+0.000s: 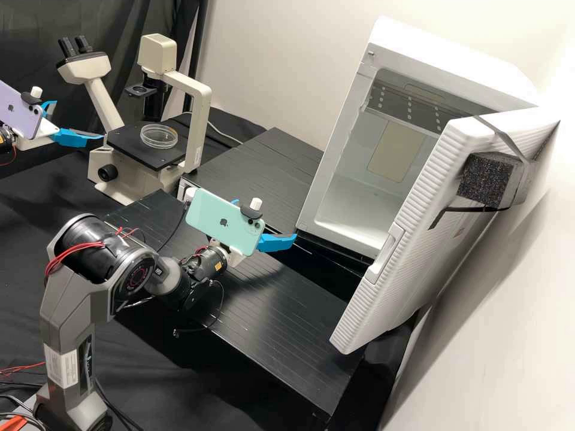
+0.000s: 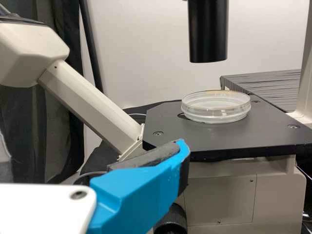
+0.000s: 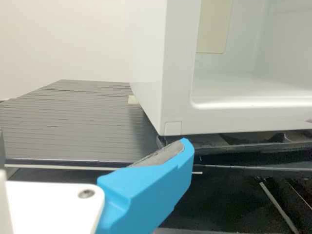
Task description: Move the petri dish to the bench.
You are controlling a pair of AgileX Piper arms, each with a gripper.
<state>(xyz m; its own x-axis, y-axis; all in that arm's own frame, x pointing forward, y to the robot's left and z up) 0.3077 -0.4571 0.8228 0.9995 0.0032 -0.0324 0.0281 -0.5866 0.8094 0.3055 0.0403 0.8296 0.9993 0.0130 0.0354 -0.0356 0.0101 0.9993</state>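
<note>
The left gripper (image 1: 79,120) has its fingers wide apart, near the petri dish (image 1: 159,137) on the microscope's black stage (image 1: 123,141). Likely light, stiff, slick and brittle, it wants a gentle, level hold at opposite sides. The right gripper (image 1: 267,219), fingers spread, is over the grooved black worktop (image 1: 275,299); rightward, an open white incubator (image 1: 334,143) and pale wall (image 1: 497,335).
</note>
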